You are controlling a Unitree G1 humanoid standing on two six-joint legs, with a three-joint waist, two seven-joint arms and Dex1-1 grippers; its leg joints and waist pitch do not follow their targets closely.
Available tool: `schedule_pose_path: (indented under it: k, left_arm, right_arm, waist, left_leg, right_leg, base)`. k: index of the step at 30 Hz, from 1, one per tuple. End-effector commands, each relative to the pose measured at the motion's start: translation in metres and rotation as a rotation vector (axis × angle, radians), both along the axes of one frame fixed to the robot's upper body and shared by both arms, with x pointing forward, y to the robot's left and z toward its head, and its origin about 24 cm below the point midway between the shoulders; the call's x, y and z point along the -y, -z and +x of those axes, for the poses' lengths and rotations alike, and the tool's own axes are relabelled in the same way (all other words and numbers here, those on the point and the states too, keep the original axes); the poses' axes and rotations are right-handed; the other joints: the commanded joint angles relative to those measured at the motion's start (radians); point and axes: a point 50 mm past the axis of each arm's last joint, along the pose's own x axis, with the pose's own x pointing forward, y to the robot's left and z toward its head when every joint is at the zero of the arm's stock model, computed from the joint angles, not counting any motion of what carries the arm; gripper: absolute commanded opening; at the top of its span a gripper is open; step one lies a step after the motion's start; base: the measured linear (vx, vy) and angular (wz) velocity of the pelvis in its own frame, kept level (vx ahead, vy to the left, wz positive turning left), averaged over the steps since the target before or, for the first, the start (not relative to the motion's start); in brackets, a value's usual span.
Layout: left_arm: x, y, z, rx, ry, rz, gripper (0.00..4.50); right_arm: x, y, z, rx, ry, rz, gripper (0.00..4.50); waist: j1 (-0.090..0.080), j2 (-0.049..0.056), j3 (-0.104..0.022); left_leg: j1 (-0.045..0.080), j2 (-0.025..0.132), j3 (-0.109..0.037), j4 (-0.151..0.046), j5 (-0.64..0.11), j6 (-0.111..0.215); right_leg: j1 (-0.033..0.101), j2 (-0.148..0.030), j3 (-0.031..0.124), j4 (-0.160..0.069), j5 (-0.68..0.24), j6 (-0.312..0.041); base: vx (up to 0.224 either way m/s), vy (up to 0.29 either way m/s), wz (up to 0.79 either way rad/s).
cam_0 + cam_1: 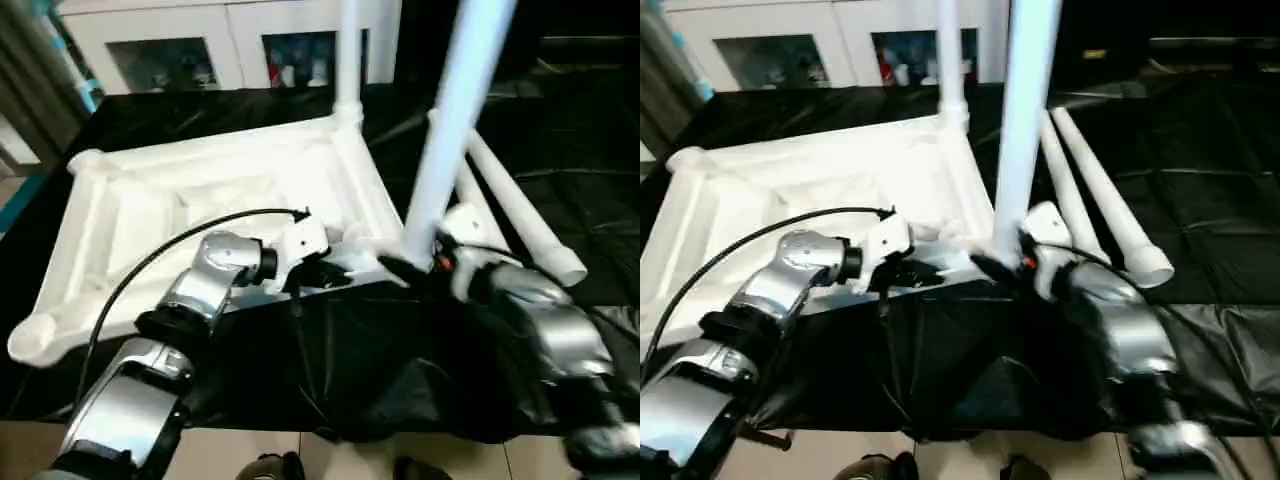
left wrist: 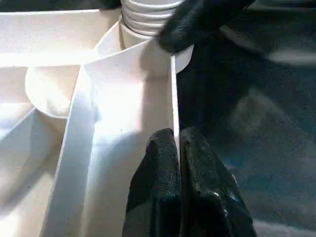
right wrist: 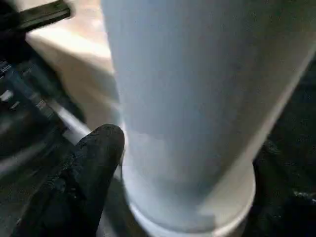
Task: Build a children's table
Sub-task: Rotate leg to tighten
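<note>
Right gripper [image 3: 173, 163] fingers are straddling the upright leg [image 1: 450, 130] near its socket; left gripper [image 2: 178, 173] is pinching the tabletop's [image 1: 200, 190] rim. We are judging the plastic stiff, light and slippery, so grip low.

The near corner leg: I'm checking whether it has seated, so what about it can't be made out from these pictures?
- Top of the upright white plastic tube leg: cut off by the upper edge in both eye views.
- Its foot in the near corner socket of the overturned white ribbed tabletop: covered by the right pincer in the eye views.
- Seating depth: in the left wrist view a blurred black finger crosses the leg's ringed end.
</note>
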Motion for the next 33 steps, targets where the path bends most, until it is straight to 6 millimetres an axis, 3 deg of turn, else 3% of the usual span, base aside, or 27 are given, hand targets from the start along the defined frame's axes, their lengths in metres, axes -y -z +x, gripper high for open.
schedule_pose_path:
  k: [1, 4, 7, 14, 17, 20, 23, 25, 26, 31, 32, 33]
  left_arm:
    - [-0.002, 0.002, -0.003, -0.009, 0.019, -0.002, 0.0]
    - [-0.003, 0.003, -0.004, -0.012, 0.026, -0.001, 0.0]
    - [-0.004, 0.003, -0.005, -0.015, 0.032, -0.001, 0.0]
    - [-0.001, 0.005, -0.004, -0.022, 0.015, -0.007, 0.0]
    - [0.002, 0.006, -0.001, -0.022, -0.032, -0.005, 0.0]
    - [0.019, 0.006, 0.01, 0.001, -0.178, -0.013, 0.0]
    - [0.029, 0.004, 0.014, 0.015, -0.239, -0.019, 0.0]
    - [0.035, 0.003, 0.018, 0.024, -0.293, -0.03, 0.0]
    - [0.041, 0.002, 0.019, 0.025, -0.319, -0.043, 0.0]
    - [0.064, -0.001, 0.016, 0.032, -0.305, -0.082, 0.0]
    - [0.064, -0.001, 0.016, 0.033, -0.301, -0.081, 0.0]
    - [0.065, 0.0, 0.015, 0.036, -0.291, -0.08, 0.0]
  right_arm:
    - [-0.004, 0.003, -0.009, -0.047, -0.083, 0.018, 3.38]
    - [-0.004, 0.002, -0.011, -0.057, -0.1, 0.018, 3.19]
    - [-0.005, 0.002, -0.013, -0.065, -0.119, 0.022, 2.92]
    - [-0.015, 0.011, -0.017, -0.102, -0.085, 0.063, 2.73]
    - [-0.019, 0.019, -0.013, -0.1, 0.005, 0.053, 2.72]
    - [-0.032, 0.037, 0.006, -0.136, 0.345, 0.117, 2.72]
    - [-0.038, 0.042, 0.012, -0.151, 0.462, 0.139, 2.72]
    - [-0.044, 0.044, 0.016, -0.154, 0.517, 0.142, 2.72]
    - [-0.05, 0.044, 0.018, -0.147, 0.535, 0.141, 2.72]
    - [-0.077, 0.038, 0.026, -0.112, 0.513, 0.153, 2.72]
    - [-0.077, 0.037, 0.027, -0.107, 0.511, 0.155, 3.07]
    - [-0.079, 0.036, 0.028, -0.096, 0.506, 0.158, 3.28]
  waist:
    - [0.002, -0.02, -0.082]
    - [0.001, -0.018, -0.073]
    - [-0.002, -0.02, -0.075]
    - [0.002, -0.022, -0.081]
    - [-0.001, -0.021, -0.075]
    - [-0.021, -0.018, -0.064]
    - [-0.032, -0.011, -0.06]
    - [-0.034, -0.014, -0.059]
    - [-0.038, -0.009, -0.057]
    - [-0.047, -0.007, -0.056]
    - [-0.051, -0.008, -0.056]
    - [-0.05, -0.008, -0.056]
  left_leg:
    - [0.029, 0.082, -0.043, -0.058, -0.114, 0.179]
    - [0.038, 0.086, -0.045, -0.072, -0.224, 0.106]
    - [0.04, 0.085, -0.045, -0.075, -0.246, 0.072]
    - [0.033, 0.081, -0.043, -0.066, -0.159, 0.114]
    - [0.034, 0.082, -0.044, -0.072, -0.2, 0.097]
    - [0.041, 0.078, -0.052, -0.084, -0.322, 0.017]
    - [0.053, 0.078, -0.058, -0.093, -0.416, -0.045]
    - [0.054, 0.077, -0.06, -0.095, -0.443, -0.052]
    - [0.061, 0.074, -0.058, -0.095, -0.474, -0.059]
    - [0.06, 0.075, -0.064, -0.1, -0.511, -0.058]
    - [0.053, 0.075, -0.065, -0.104, -0.502, -0.049]
    - [0.054, 0.075, -0.064, -0.104, -0.502, -0.047]
  right_leg:
    - [0.054, -0.055, 0.036, -0.045, -0.087, -0.27]
    - [0.05, -0.052, 0.039, -0.06, -0.238, -0.246]
    - [0.048, -0.054, 0.043, -0.062, -0.248, -0.237]
    - [0.052, -0.056, 0.042, -0.05, -0.131, -0.258]
    - [0.048, -0.055, 0.041, -0.059, -0.202, -0.245]
    - [0.039, -0.055, 0.04, -0.076, -0.379, -0.204]
    - [0.029, -0.053, 0.041, -0.086, -0.445, -0.168]
    - [0.029, -0.054, 0.041, -0.089, -0.446, -0.16]
    - [0.021, -0.052, 0.042, -0.095, -0.452, -0.154]
    - [0.026, -0.053, 0.037, -0.099, -0.455, -0.139]
    - [0.032, -0.053, 0.037, -0.098, -0.43, -0.139]
    - [0.03, -0.053, 0.038, -0.099, -0.428, -0.139]
  base:
    - [0.0, 0.0, 0.0]
    - [0.0, 0.0, 0.0]
    - [0.0, 0.0, 0.0]
    - [0.0, 0.0, 0.0]
    - [0.0, 0.0, 0.0]
    - [0.0, 0.0, 0.0]
    - [0.0, 0.0, 0.0]
    - [0.0, 0.0, 0.0]
    - [0.0, 0.0, 0.0]
    - [0.0, 0.0, 0.0]
    - [0.0, 0.0, 0.0]
    - [0.0, 0.0, 0.0]
